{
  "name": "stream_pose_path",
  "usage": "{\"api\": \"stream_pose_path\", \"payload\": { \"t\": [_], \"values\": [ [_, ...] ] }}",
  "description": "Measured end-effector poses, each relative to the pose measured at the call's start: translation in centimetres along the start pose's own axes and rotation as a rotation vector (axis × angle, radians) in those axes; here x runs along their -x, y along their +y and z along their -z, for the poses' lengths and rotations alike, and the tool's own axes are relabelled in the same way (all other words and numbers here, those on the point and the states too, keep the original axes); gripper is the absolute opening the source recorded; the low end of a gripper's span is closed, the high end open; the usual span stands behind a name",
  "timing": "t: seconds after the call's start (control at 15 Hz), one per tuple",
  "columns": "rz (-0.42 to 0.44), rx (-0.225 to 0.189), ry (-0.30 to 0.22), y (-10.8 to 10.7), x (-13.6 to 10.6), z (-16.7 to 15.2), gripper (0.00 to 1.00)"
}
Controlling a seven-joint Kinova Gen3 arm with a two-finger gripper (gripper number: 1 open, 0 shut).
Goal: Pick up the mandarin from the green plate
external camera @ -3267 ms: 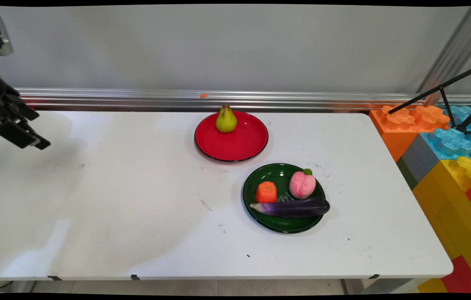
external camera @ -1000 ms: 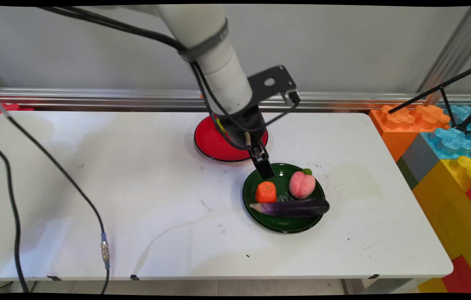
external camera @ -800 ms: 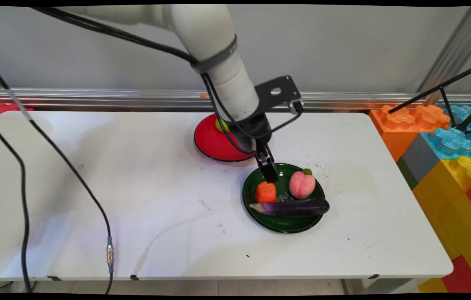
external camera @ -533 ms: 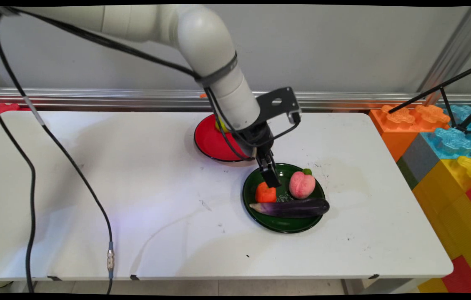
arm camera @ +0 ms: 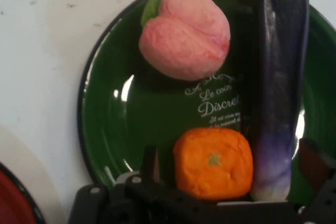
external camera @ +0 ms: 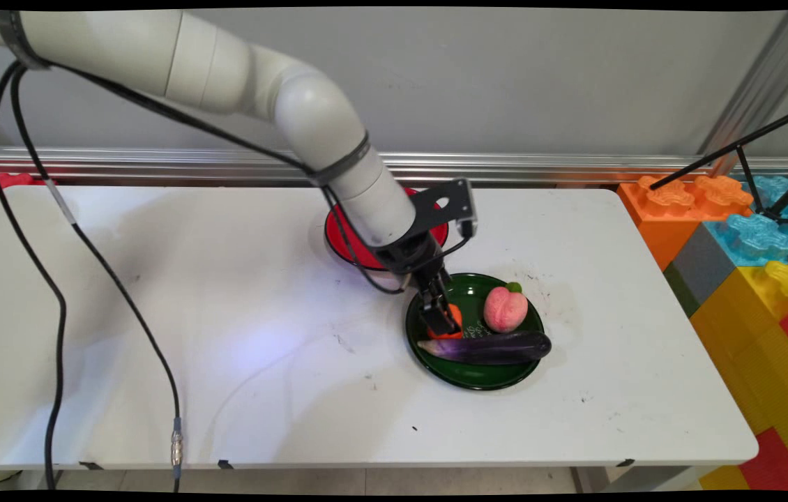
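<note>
My gripper [external camera: 441, 317] is down over the left side of the green plate [external camera: 478, 373], open. In the hand view its fingers [arm camera: 150, 162] stand on either side of the orange [arm camera: 214, 162] and the pale tip of the purple eggplant [arm camera: 278, 77], with neither one gripped. The orange [external camera: 455, 315] is mostly covered by the gripper in the main view. The eggplant [external camera: 491, 346] lies across the plate's near side. A pink peach [external camera: 505, 309] with a green leaf sits at the plate's far right, also seen in the hand view as the peach [arm camera: 185, 32].
A red plate [external camera: 339, 240] lies just behind the green plate [arm camera: 105, 124], largely covered by the arm. Black cables hang down over the table's left half. Large coloured toy blocks [external camera: 749, 237] and a black tripod leg stand off the table's right end.
The arm swung in from the far left and came down over the green plate. In the last second the gripper dropped from the plate's far rim onto the orange.
</note>
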Motion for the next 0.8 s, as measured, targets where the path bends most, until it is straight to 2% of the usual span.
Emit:
{"api": "stream_pose_path", "payload": {
  "t": [0.4, 0.8],
  "values": [
    [-0.016, 0.017, 0.048, -0.1, 2.6, -1.8, 1.00],
    [-0.026, 0.022, 0.094, 0.1, 3.6, -3.2, 1.00]
  ]
}}
